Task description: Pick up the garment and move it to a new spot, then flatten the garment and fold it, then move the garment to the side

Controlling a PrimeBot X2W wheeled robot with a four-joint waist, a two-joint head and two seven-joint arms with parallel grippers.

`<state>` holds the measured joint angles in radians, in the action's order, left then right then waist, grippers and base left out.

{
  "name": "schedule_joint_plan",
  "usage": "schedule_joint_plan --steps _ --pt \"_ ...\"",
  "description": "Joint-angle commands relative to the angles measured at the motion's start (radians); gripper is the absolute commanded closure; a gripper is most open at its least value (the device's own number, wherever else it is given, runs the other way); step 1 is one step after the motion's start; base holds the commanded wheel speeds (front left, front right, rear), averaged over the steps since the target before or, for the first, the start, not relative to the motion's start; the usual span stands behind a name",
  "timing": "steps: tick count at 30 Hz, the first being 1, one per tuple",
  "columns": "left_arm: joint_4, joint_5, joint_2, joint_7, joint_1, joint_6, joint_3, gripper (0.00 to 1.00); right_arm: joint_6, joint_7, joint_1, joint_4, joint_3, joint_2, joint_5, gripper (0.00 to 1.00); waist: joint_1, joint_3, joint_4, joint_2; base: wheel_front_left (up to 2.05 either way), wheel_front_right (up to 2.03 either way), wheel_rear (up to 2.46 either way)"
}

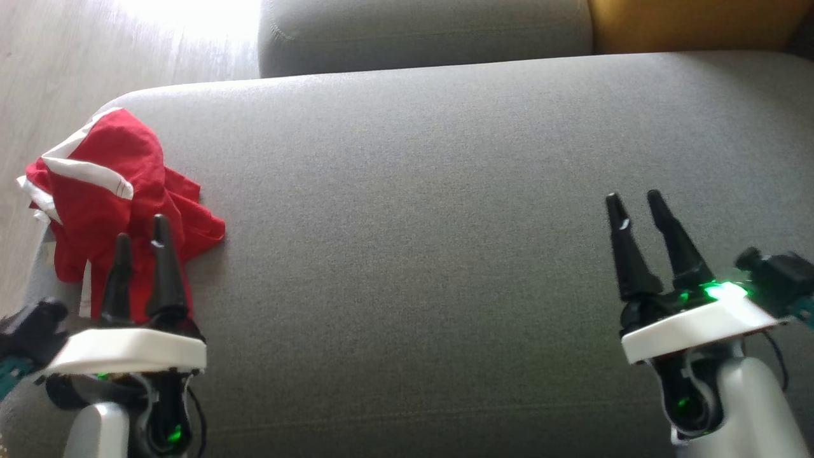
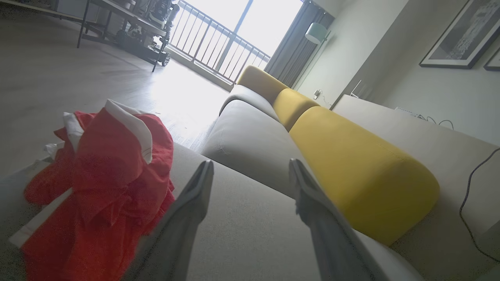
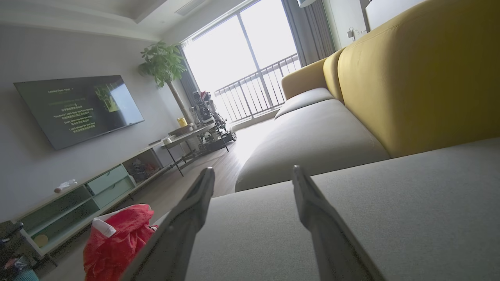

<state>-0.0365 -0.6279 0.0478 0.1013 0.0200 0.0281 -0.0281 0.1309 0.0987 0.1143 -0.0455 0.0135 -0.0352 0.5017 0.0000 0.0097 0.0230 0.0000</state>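
the crumpled red garment (image 1: pixel 121 191) with white trim lies heaped at the left end of the grey sofa cushion (image 1: pixel 445 222), partly draped over that end's edge; no clear long axis, the heap running roughly front to back; the left claw (image 1: pixel 140 229), fingers spread wide and holding nothing, hovers at the heap's near part, plainly the nearer arm; the right claw (image 1: pixel 634 196), equally wide and empty, sits by the cushion's right end, well apart from the cloth

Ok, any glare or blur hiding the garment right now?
Head view: glare washes out the floor at top left; the garment is sharp. Left wrist view: window blown out, nearest cloth and left gripper's fingers soft. Right wrist view: window blown out, garment small but clear.
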Motion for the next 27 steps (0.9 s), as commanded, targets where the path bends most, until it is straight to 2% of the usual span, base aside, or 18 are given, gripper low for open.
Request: schedule_joint_plan --steps 1,10,11,16,20,27 --pt "-0.047 0.058 0.039 0.015 0.021 0.02 0.005 0.0 0.0 0.015 0.051 0.03 -0.026 -0.009 -0.052 0.0 0.0 0.0 -0.001 0.0 0.0 0.0 0.0" --pt "0.004 0.222 0.131 0.041 0.006 0.14 0.134 0.0 0.0 0.042 0.048 0.018 -0.054 -0.01 -0.178 0.0 0.0 0.0 -0.007 0.0 0.0 0.0 0.0" --pt "0.004 0.222 0.131 0.041 0.006 0.14 0.134 0.0 0.0 0.042 0.048 0.018 -0.054 -0.01 -0.178 0.0 0.0 0.0 -0.007 0.0 0.0 0.0 0.0" --pt "0.039 0.289 0.182 0.056 0.011 0.204 0.206 0.0 0.0 0.057 0.031 0.019 -0.036 -0.011 -0.232 0.0 0.0 -0.001 -0.009 0.0 0.0 0.0 0.0" --pt "0.055 0.322 0.212 0.068 0.018 0.24 0.254 0.0 0.0 0.069 0.011 0.008 -0.015 -0.011 -0.286 0.0 0.0 -0.001 -0.01 0.0 0.0 0.0 0.0" --pt "0.099 0.381 0.252 0.088 0.032 0.276 0.322 0.0 0.0 0.09 0.002 -0.037 0.005 -0.012 -0.373 0.0 0.0 0.0 -0.014 0.0 0.0 0.0 0.0"
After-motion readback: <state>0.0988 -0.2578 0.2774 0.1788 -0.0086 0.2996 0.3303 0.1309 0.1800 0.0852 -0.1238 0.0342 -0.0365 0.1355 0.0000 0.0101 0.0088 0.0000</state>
